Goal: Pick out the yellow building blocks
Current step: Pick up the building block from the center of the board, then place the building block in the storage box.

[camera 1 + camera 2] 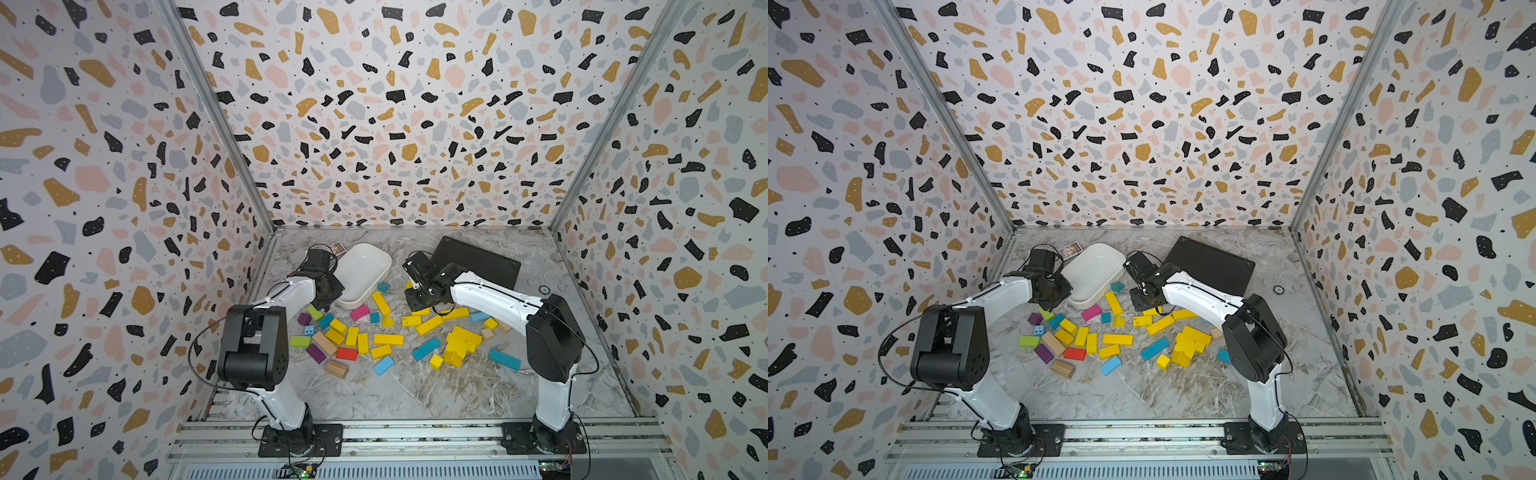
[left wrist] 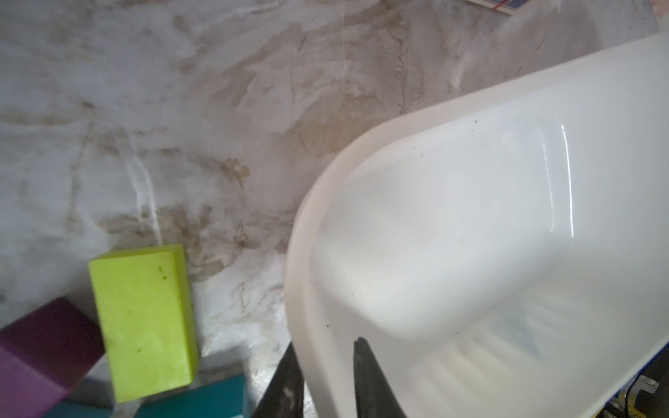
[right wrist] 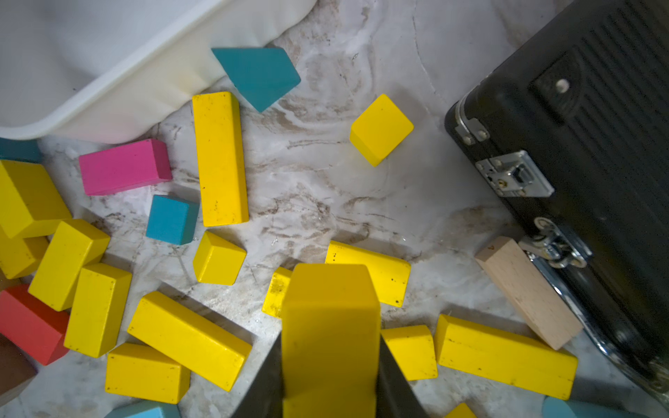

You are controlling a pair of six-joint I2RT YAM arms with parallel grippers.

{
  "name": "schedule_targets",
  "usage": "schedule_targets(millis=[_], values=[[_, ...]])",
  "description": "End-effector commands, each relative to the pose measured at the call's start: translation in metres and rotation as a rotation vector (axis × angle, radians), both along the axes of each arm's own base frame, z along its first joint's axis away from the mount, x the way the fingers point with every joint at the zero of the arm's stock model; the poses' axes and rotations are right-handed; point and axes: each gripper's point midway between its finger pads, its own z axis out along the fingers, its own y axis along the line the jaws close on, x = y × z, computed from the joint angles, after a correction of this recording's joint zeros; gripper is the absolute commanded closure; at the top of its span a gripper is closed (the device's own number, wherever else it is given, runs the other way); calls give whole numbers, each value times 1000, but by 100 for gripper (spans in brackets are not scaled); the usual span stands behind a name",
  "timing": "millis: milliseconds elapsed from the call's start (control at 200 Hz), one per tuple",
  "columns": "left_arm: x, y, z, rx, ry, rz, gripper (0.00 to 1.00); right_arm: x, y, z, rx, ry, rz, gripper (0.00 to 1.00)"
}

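RIGHT ARM LOADED, TUB WAITING. My right claw (image 3: 331,343) is clenched on a yellow block (image 3: 331,300) that fills the space between the jaws and juts past the fingertips. It hangs low over the marble table (image 1: 415,386), and the block looks lifted clear of the pile.

My left claw (image 2: 324,347) straddles the rim of the white tub (image 2: 298,231). One finger (image 2: 369,380) is inside the wall and the other outside, pinched onto it as far as the wrist view shows.

The drop turns on one line. In both top views the tub lies to my left of the loaded claw and a little farther back, with its long axis slanting away toward the back wall. A teal wedge (image 3: 257,76), a long yellow bar (image 3: 221,159) and a few smaller blocks sit between claw and tub, and one end of the bar is just beside the tub's wall. The left arm is nearer the tub, but the right one carries the load.

The rest of the yellow building blocks (image 1: 388,339) lie scattered among pink, red, blue, purple and tan pieces across the middle of the table. Several are right beneath and beside the right claw. One yellow cube (image 3: 380,130) sits alone near the black case (image 3: 579,126). By my reading, none is in the tub yet.
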Motion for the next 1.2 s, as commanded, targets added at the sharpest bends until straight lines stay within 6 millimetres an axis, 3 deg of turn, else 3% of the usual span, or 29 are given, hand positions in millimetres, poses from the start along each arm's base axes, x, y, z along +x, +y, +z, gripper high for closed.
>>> schedule_targets(millis=[0,195,350,611,686,731,776,881,946,1041,1196], values=[[5,4,3,47,4,-46,82,0,-1,27,18,-53,25,91],[4,7,2,128,34,-180,91,-1,-1,29,9,-62,52,90],[7,7,-1,180,67,-301,91,-3,1,29,8,-56,77,89],[23,3,7,213,29,-392,76,10,27,32,59,-51,110,89],[29,3,16,222,-6,-395,71,21,41,37,89,-70,114,89],[31,3,25,228,-37,-396,61,28,49,40,105,-86,115,89],[33,3,40,237,-76,-391,52,36,57,40,116,-101,114,89],[35,1,84,212,-219,-331,46,55,74,39,133,-139,113,89],[30,-7,102,159,-290,-317,43,66,84,39,139,-164,129,88],[14,-9,111,121,-295,-288,42,84,93,37,117,-211,135,88],[-22,-11,101,88,-265,-258,42,107,107,24,123,-277,125,89]])
